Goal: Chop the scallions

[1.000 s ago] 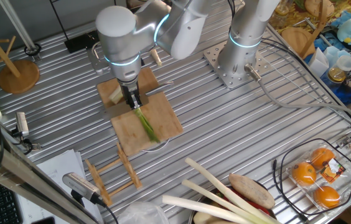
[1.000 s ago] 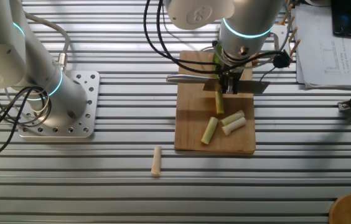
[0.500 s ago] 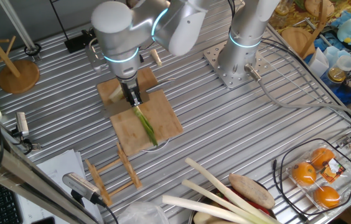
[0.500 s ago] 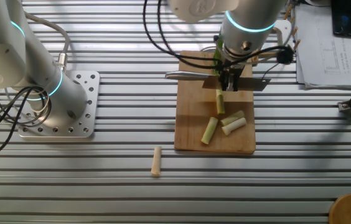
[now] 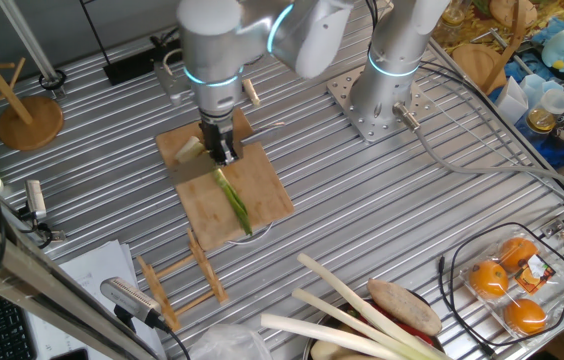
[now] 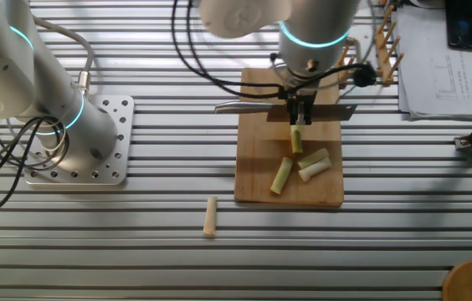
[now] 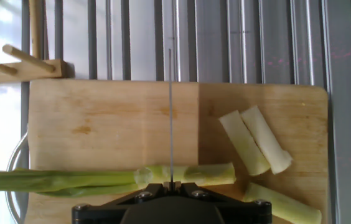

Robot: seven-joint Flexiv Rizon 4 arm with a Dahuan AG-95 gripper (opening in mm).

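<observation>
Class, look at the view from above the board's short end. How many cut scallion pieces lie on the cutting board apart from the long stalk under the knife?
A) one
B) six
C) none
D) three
D: three cut pieces lie together on the cutting board below the long stalk, and a fourth piece lies off the board.

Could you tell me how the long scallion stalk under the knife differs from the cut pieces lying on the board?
The long scallion stalk is cut through near the blade, shades from pale to dark green and runs past the cutting board's edge, crossing under the knife blade. The cut pieces are short, wholly pale stubs, lying at angles on one side of the blade. Both rest flat on the board.
</observation>
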